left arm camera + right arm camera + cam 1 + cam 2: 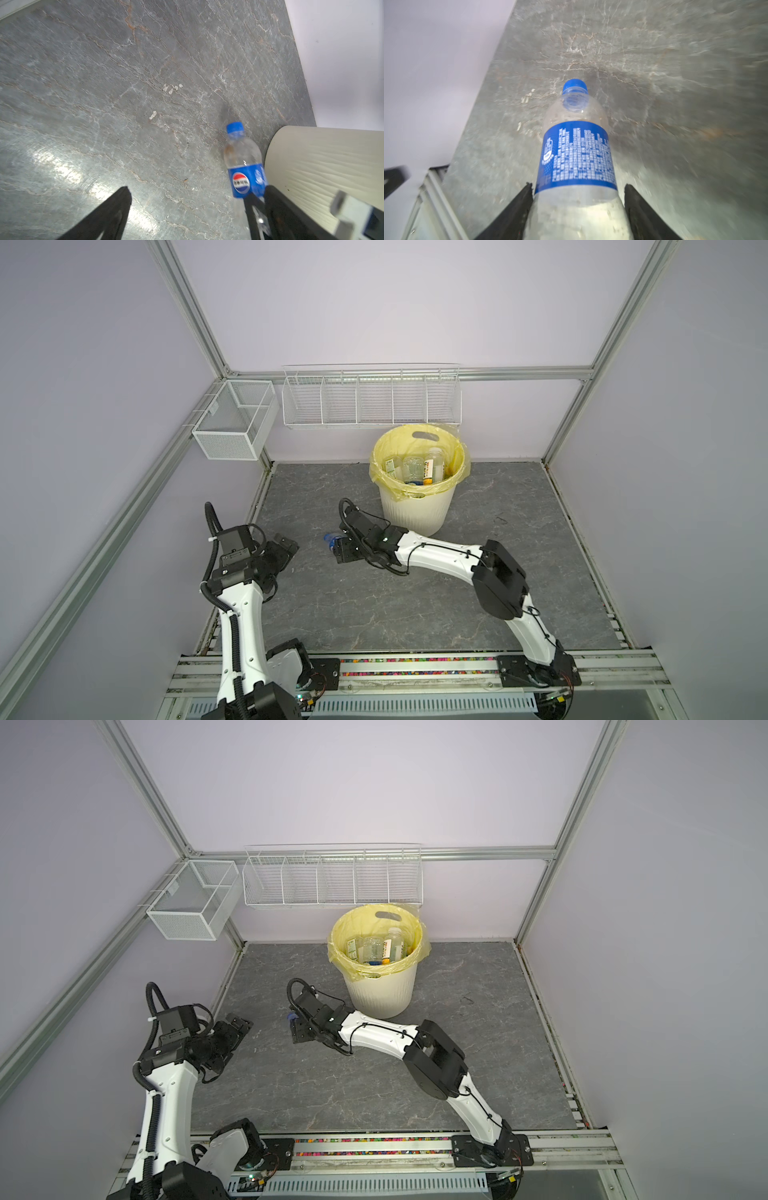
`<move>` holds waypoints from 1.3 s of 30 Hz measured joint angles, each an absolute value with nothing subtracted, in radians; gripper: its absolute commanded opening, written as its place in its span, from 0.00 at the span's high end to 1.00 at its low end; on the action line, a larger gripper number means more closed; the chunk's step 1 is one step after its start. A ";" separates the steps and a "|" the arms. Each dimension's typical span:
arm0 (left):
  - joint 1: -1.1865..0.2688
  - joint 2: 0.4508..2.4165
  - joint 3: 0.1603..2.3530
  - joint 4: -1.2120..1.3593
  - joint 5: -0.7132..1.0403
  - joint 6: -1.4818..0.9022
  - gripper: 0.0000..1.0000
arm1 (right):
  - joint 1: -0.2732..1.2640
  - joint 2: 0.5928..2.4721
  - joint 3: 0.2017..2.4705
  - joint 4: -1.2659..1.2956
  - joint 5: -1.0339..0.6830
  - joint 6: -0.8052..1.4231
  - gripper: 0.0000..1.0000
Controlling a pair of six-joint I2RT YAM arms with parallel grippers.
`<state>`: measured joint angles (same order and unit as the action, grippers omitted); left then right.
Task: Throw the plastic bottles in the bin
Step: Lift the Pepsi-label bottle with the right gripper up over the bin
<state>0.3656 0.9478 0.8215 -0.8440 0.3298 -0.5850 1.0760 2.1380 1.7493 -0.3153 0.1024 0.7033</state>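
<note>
Left gripper (197,189), nearest: jaws wide apart above the grey table (374,605). Right gripper (578,187), mid-table: jaws clamped on the lower body of a clear, blue-capped Pepsi bottle (577,153), just beside the ribbed cream bin (415,510). Farther back, other bottles (432,466) lie inside the bin's yellow liner.

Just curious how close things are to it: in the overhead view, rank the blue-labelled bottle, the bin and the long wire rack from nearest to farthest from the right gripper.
1. Blue-labelled bottle: held by the right gripper itself.
2. Bin: just behind it, to the right.
3. Long wire rack: on the back wall, above the bin.
</note>
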 measured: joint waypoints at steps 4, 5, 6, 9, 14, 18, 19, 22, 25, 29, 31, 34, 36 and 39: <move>0.366 0.948 0.815 -0.842 0.342 -0.574 0.01 | 1.076 1.959 1.560 -0.286 0.098 0.707 0.33; 0.366 0.948 0.814 -0.840 0.342 -0.573 0.01 | 1.076 1.917 1.516 -0.287 0.099 0.708 0.33; 0.366 0.948 0.814 -0.837 0.343 -0.572 0.01 | 1.076 1.881 1.481 -0.290 0.100 0.708 0.33; 0.366 0.948 0.814 -0.825 0.347 -0.572 0.01 | 1.076 1.762 1.374 -0.302 0.112 0.709 0.33; 0.365 0.949 0.813 -0.810 0.360 -0.572 0.01 | 1.076 1.509 1.233 -0.353 0.158 0.710 0.33; 0.354 0.949 0.813 -0.809 0.360 -0.577 0.01 | 1.076 1.328 1.219 -0.421 0.226 0.708 0.34; 0.346 0.949 0.812 -0.807 0.360 -0.582 0.01 | 1.076 1.283 1.221 -0.440 0.249 0.706 0.34; 0.309 0.942 0.796 -0.791 0.358 -0.599 0.01 | 1.074 1.181 1.227 -0.488 0.305 0.702 0.35; 0.238 0.934 0.778 -0.780 0.349 -0.627 0.01 | 1.065 1.122 1.252 -0.544 0.351 0.693 0.35; 0.187 0.919 0.772 -0.760 0.358 -0.661 0.01 | 1.047 1.097 1.305 -0.601 0.404 0.671 0.35; 0.179 0.898 0.770 -0.748 0.360 -0.673 0.01 | 1.034 1.088 1.323 -0.621 0.424 0.659 0.35; 0.173 0.854 0.764 -0.731 0.361 -0.682 0.01 | 1.012 1.068 1.328 -0.639 0.445 0.647 0.35; 0.173 0.826 0.755 -0.719 0.363 -0.688 0.01 | 0.999 1.054 1.328 -0.653 0.455 0.643 0.35; 0.173 0.811 0.741 -0.707 0.368 -0.688 0.01 | 0.986 1.031 1.327 -0.667 0.462 0.637 0.35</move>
<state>0.1734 0.8112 0.7410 -0.7074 0.3683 -0.6880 0.9859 1.0309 1.3266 -0.6674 0.4618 0.6373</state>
